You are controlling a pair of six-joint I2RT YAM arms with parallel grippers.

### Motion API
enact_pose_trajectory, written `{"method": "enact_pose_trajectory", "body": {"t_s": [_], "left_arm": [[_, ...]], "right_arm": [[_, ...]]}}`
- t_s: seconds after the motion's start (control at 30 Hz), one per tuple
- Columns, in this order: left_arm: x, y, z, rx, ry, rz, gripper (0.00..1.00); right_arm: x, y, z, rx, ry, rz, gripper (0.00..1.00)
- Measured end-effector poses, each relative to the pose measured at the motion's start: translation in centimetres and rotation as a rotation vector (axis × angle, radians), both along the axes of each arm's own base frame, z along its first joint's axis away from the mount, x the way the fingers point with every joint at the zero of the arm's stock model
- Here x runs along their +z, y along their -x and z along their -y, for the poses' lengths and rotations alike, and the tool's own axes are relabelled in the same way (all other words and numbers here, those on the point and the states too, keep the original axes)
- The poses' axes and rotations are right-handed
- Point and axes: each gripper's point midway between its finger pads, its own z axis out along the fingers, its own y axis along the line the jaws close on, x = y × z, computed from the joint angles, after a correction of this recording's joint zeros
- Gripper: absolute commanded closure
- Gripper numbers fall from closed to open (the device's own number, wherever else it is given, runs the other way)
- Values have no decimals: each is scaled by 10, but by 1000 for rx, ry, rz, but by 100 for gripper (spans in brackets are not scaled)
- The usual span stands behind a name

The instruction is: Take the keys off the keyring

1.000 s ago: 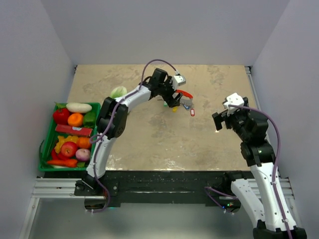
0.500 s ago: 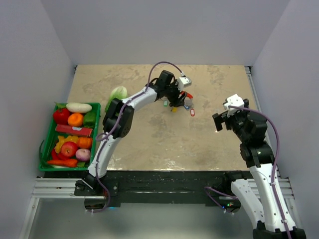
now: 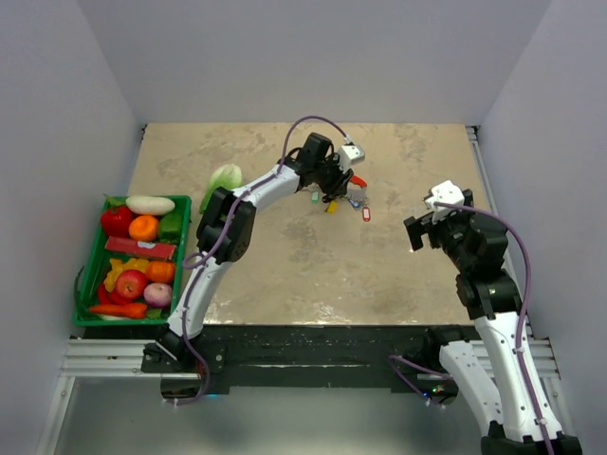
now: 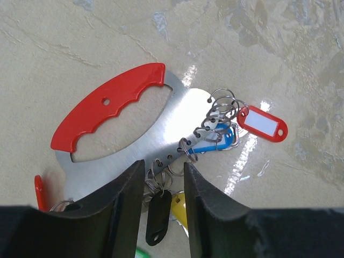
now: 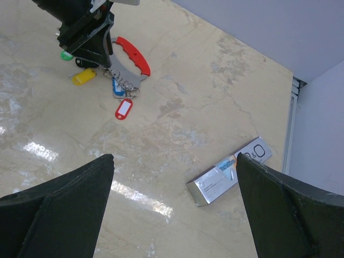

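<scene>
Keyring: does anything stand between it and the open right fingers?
Nothing visible does. In the right wrist view only bare table lies between the right fingers and the keyring with its keys. The left fingers sit at its far side, and the box lies off to the right, outside that path.

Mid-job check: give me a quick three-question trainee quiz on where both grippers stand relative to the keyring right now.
1. True or false: the right gripper is touching the keyring.
2. In the left wrist view, which tag lies between the fingers of the left gripper? A) white-labelled red B) black C) blue
3. Fill in: the white-and-blue box lies nearer the ___ arm.
Key: 1 false, it hangs open and well apart; 2 B, the black tag; 3 right.
</scene>
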Motion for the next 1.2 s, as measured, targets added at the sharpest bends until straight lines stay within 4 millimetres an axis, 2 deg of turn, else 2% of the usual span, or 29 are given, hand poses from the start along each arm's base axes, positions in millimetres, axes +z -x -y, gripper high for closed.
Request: {"method": "enact_pose_trajectory", "body": {"t_s": [0.27,0.6,1.0,1.2], "left_arm": [[-6,11,4,-39,-2,-21,57],[-10,37,30,-88,-28,-12,59],[-9,31,31,-55,-42,15,50],[-9,37,44,-35,-83,65,50]], "right_arm": [[-3,0,0,0,1,-6,1],[-5,0,0,0,1,-9,1],[-5,0,0,0,1,-9,1],[-5,0,0,0,1,-9,1]]}}
